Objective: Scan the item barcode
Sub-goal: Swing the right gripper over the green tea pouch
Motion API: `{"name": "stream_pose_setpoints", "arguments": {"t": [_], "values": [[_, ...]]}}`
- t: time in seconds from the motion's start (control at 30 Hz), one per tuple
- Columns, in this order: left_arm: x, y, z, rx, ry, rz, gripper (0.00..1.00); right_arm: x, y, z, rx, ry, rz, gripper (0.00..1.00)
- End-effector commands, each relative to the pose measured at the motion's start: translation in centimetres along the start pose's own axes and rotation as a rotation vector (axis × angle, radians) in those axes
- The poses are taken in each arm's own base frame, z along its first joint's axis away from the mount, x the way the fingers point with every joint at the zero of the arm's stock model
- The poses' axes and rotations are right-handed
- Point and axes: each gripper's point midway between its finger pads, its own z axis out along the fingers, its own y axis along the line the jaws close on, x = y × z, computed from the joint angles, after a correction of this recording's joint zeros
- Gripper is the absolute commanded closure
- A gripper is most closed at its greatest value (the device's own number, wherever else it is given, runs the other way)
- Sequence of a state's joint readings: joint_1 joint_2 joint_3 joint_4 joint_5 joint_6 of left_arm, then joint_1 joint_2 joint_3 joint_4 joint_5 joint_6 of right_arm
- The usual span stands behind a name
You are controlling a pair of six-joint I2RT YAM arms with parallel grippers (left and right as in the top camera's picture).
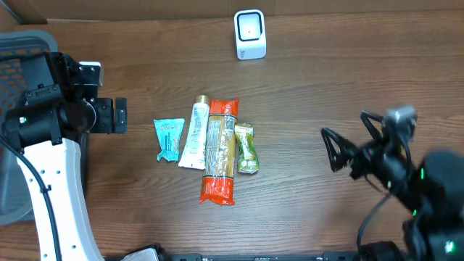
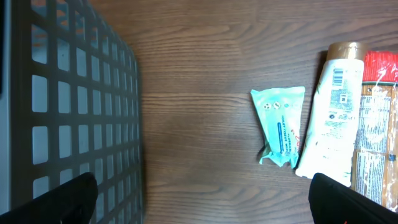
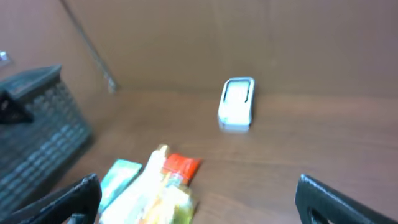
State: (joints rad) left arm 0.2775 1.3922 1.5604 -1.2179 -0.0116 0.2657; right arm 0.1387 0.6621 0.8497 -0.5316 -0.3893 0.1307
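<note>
Four items lie side by side mid-table: a teal packet (image 1: 169, 138), a white tube (image 1: 194, 135), a long orange-red package (image 1: 220, 151) and a small green packet (image 1: 246, 148). The white scanner (image 1: 250, 34) stands at the back of the table. My left gripper (image 1: 119, 116) hovers open just left of the teal packet (image 2: 281, 126), and the tube (image 2: 333, 118) shows a barcode near its cap. To the right of the items my right gripper (image 1: 335, 148) is open and holds nothing. It faces the scanner (image 3: 237, 102) and the blurred items (image 3: 155, 186).
A grey mesh basket (image 1: 14, 65) sits at the table's left edge under the left arm and fills the left side of the left wrist view as the basket (image 2: 68, 106). A brown wall rises behind the scanner.
</note>
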Motion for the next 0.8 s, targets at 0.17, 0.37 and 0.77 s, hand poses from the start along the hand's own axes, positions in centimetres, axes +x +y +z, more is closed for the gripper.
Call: {"name": "stream_pose_setpoints", "arguments": {"t": [0.17,0.37,0.77], "values": [[-0.2,0.0,-0.4,0.006,-0.016,0.012,0.00,-2.1,0.5,4.7,-0.035,0.397,0.115,0.00],[-0.2,0.0,-0.4,0.006,-0.016,0.012,0.00,0.9,1.5,9.5,-0.061,0.668,0.127,0.00],[-0.2,0.0,-0.4,0.006,-0.016,0.012,0.01,7.8,2.5,16.5,-0.075,0.876,0.330,0.09]]}}
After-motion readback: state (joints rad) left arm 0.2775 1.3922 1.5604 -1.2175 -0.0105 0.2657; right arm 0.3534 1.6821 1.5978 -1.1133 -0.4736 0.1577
